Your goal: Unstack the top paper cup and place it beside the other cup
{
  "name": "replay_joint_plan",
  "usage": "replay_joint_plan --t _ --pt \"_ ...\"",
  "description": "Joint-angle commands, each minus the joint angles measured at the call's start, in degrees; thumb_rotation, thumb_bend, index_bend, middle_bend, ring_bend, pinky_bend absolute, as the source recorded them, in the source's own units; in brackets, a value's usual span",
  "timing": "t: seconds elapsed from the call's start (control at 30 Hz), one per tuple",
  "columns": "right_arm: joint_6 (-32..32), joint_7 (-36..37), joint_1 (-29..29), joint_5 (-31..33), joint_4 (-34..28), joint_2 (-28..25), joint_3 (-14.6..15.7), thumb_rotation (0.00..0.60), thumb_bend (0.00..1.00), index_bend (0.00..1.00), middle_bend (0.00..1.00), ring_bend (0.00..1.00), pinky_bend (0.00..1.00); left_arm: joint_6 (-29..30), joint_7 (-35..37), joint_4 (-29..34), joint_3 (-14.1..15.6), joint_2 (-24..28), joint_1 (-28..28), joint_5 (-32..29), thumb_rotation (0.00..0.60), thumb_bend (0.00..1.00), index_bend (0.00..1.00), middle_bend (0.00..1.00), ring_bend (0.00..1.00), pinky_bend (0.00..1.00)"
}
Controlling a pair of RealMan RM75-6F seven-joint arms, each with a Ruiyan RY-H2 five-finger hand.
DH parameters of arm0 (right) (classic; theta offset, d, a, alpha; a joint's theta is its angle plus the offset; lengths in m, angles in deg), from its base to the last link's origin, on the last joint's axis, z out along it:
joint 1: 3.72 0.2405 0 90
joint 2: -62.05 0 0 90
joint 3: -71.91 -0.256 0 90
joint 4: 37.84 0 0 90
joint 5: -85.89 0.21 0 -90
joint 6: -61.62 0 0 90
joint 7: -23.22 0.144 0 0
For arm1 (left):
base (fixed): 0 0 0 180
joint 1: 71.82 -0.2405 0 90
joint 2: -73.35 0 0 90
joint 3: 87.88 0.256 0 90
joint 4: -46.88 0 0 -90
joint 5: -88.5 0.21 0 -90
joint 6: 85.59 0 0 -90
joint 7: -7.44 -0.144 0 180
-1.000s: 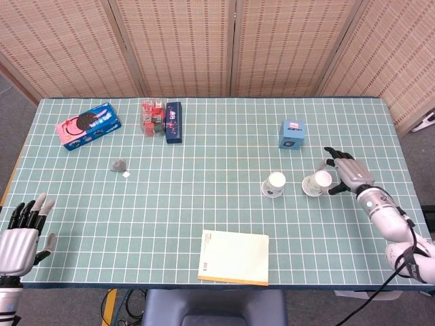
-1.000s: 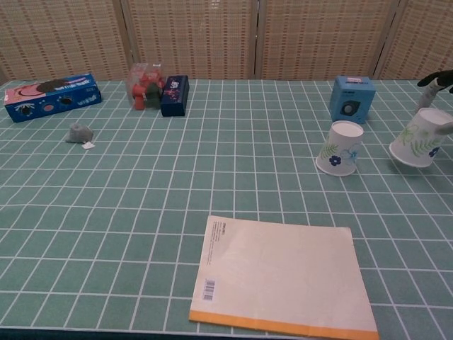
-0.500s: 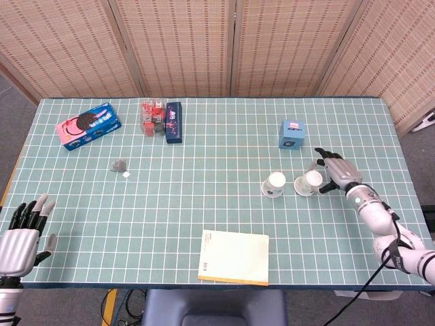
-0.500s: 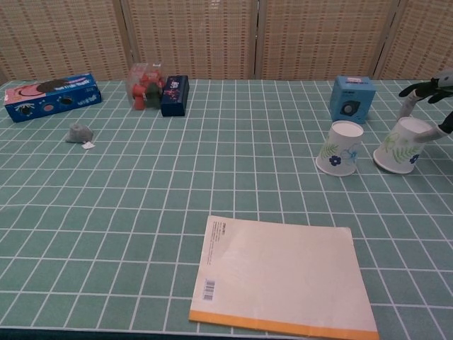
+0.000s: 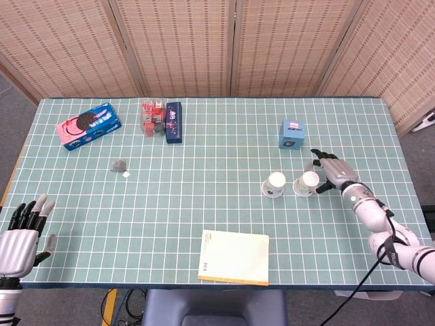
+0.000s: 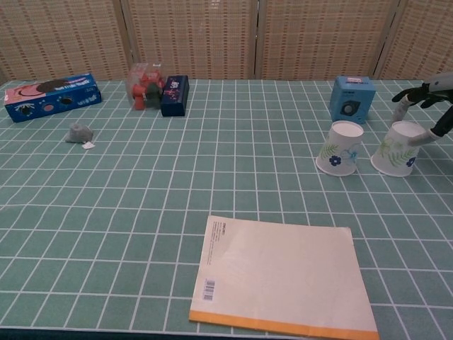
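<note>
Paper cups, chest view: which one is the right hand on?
The white paper cup with green leaf print, the one further right; the right hand touches it. The blue-flower paper cup stands free beside it.

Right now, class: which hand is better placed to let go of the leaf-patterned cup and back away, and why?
The right hand: its fingers are already at the leaf-patterned cup, which stands beside the flower-patterned cup. The left hand is over the table's near left edge.

A green desk [image 5: 204, 197] gridded in white lines carries two white paper cups — one printed with blue flowers [image 6: 340, 148], the other with green leaves [image 6: 398, 148]. A cream notebook [image 6: 283, 276] shows an orange edge. The small box [image 6: 352, 98] is blue; the biscuit box [image 5: 89, 125] is pink and blue.
</note>
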Motion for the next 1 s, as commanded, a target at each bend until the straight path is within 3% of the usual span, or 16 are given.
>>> replay_joint_plan --t 0.03,0.47,0.67,0.77,1.0 --pt "-0.2 0.0 0.1 -0.2 -2.3 -1.9 -0.3 0.6 0.24 0.15 0.0 0.0 0.0 -0.1 -0.1 0.0 0.0 -0.1 0.1 0.0 0.6 0.5 0.0 0.0 0.0 0.0" --pt "8.8 -3.6 -3.7 -0.8 -20.1 -15.0 -1.2 0.6 0.23 0.1 0.0 0.0 0.0 -0.4 -1.7 -0.2 0.2 -0.8 0.2 0.1 0.6 0.49 0.0 0.0 0.0 0.0" --pt "22.7 -7.8 -11.7 -8.1 -31.0 -20.6 1.6 0.6 0.22 0.1 0.0 0.0 0.0 -0.7 -2.3 -0.2 0.2 -0.9 0.4 0.0 0.6 0.5 0.0 0.0 0.0 0.0" --pt "31.9 -9.6 -17.2 -13.6 -31.2 -19.3 4.2 0.6 0.22 0.1 0.0 0.0 0.0 -0.9 -2.5 0.1 0.2 -0.9 0.4 -0.3 0.6 0.5 0.0 0.0 0.0 0.0" --pt "49.2 -10.6 -27.9 -22.0 -22.6 -11.0 8.8 0.6 0.22 0.1 0.0 0.0 0.0 -0.6 -1.8 0.6 0.5 -0.4 0.5 0.8 0.6 0.5 0.0 0.0 0.0 0.0"
